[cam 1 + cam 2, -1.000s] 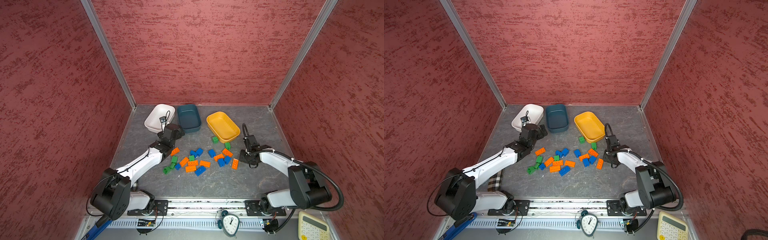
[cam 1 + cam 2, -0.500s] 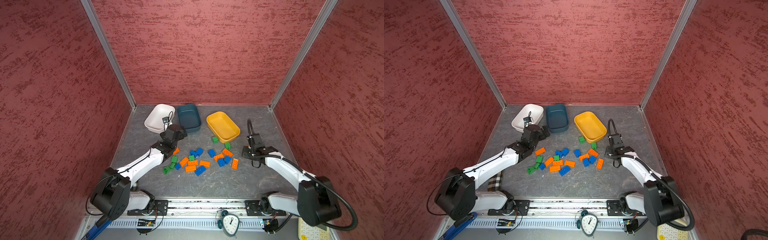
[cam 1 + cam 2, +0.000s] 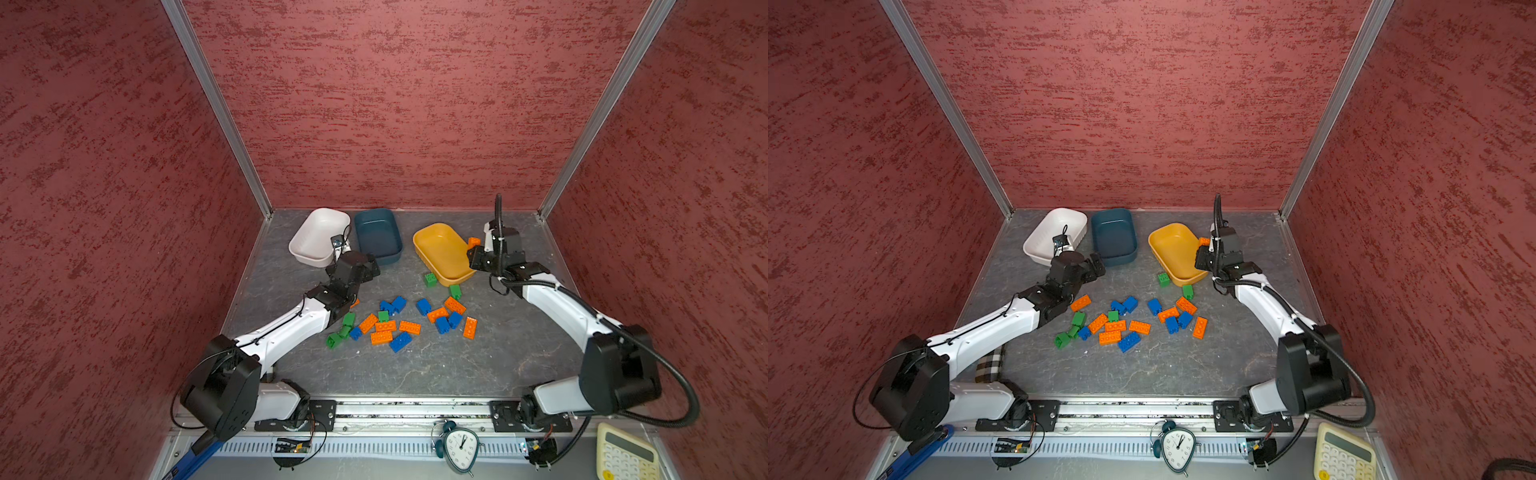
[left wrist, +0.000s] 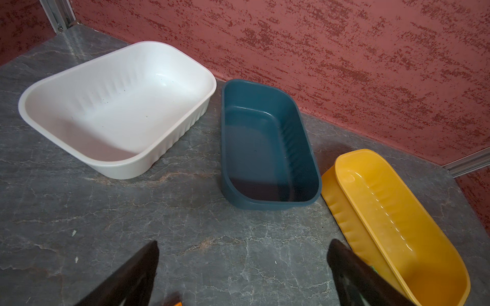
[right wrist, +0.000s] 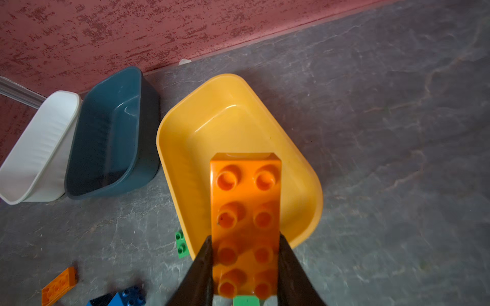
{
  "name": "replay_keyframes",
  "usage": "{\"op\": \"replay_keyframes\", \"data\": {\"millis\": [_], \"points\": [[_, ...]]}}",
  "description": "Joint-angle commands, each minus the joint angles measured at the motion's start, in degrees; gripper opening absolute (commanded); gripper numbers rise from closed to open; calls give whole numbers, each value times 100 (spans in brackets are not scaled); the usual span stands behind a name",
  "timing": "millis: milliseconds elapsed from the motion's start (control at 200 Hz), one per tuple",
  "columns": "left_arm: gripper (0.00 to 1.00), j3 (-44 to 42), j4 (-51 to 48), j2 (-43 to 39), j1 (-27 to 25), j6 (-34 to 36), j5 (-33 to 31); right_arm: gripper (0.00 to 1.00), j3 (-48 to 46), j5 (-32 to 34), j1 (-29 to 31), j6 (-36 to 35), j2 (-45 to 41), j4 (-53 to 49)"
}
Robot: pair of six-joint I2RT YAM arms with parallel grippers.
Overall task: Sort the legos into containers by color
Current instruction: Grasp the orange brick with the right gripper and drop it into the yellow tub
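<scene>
My right gripper (image 5: pixel 245 238) is shut on a flat orange lego (image 5: pixel 245 201) and holds it in the air at the right rim of the yellow container (image 3: pixel 442 249). Both top views show this orange lego (image 3: pixel 1203 241) at that rim. My left gripper (image 4: pixel 242 246) is open with nothing between its fingers. It hangs well above the floor in front of the white container (image 3: pixel 318 237) and the dark teal container (image 3: pixel 377 235). All three containers look empty. Several orange, blue and green legos (image 3: pixel 399 324) lie scattered mid-floor. Two green legos (image 3: pixel 430 279) lie by the yellow container's near end.
Red walls close in the back and both sides. The arms' rail runs along the front edge, with an alarm clock (image 3: pixel 460 451) and a calculator (image 3: pixel 625 455) below it. A checked cloth (image 3: pixel 987 365) lies under the left arm.
My right gripper has shut on the orange lego, lifted it from the right of the pile and carried it back to the yellow container's rim. The left gripper has barely moved.
</scene>
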Motion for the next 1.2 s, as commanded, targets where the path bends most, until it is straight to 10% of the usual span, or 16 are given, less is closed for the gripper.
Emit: {"op": "replay_keyframes", "data": {"millis": [0, 240, 476, 867, 1192], "points": [[99, 116, -210, -74, -63, -50, -85, 25, 542, -22, 24, -380, 648, 17], [99, 185, -468, -74, -149, -25, -98, 30, 1810, 261, 28, -767, 1850, -391], [99, 556, -1052, 235, -182, 28, 27, 58, 1976, -406, 36, -910, 1748, -432], [99, 1223, -1470, 867, -297, -71, 428, 98, -307, -934, 33, -310, -306, 413], [99, 2047, -1615, 1999, -715, 62, 1239, 99, -2538, 181, 38, 673, -2304, 1305]]}}
